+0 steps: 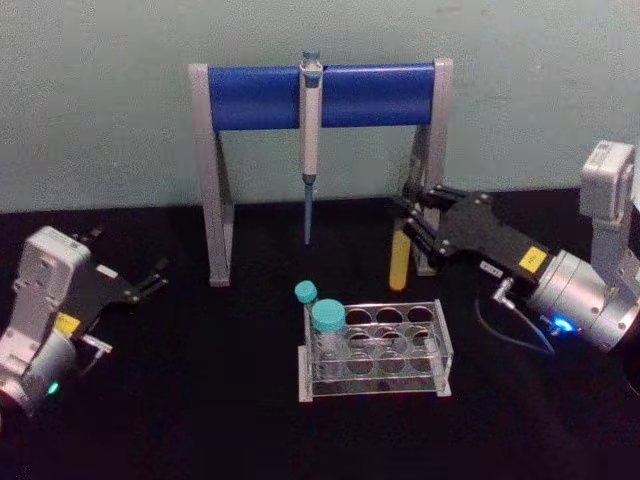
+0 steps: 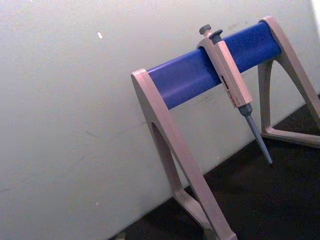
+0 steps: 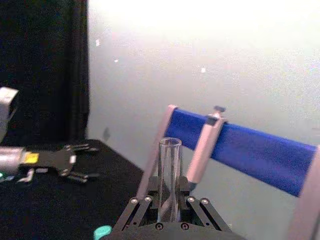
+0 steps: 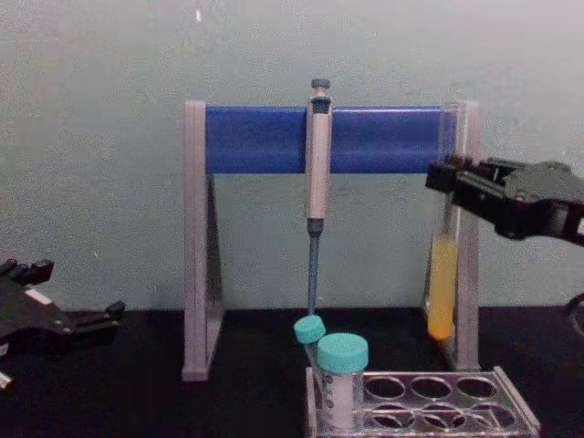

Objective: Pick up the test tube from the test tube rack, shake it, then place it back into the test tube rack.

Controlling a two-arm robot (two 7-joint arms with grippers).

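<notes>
The right gripper (image 1: pixel 412 226) reaches in from the right and has its fingers closed on the test tube (image 1: pixel 399 262), gripping the clear upper part of the glass. The tube hangs upright above the desk (image 1: pixel 200 400), lifted clear of the test tube rack (image 1: pixel 372 388). It is beyond the rack's far right corner, just in front of the right leg of the pipette stand (image 1: pixel 260 97). Yellow liquid fills its lower part. Its mouth is open and, in the right wrist view, stands up past the fingers.

The rack sits on the desk in the near middle, a clear plastic block with rows of round holes on top. At its left end it holds a teal-capped tube (image 1: pixel 328 318), standing upright, with clear contents as far as can be seen. A second teal cap (image 1: pixel 305 291) shows just behind it and a little to the left, on a tube that leans. Which hole it sits in cannot be told.

A pipette (image 1: pixel 311 120) hangs from the stand's blue bar at the far side of the desk, tip pointing down.

The left gripper (image 3: pixel 95 162) rests low at the far left of the desk, well apart from the rack, with its fingers spread and holding nothing.
</notes>
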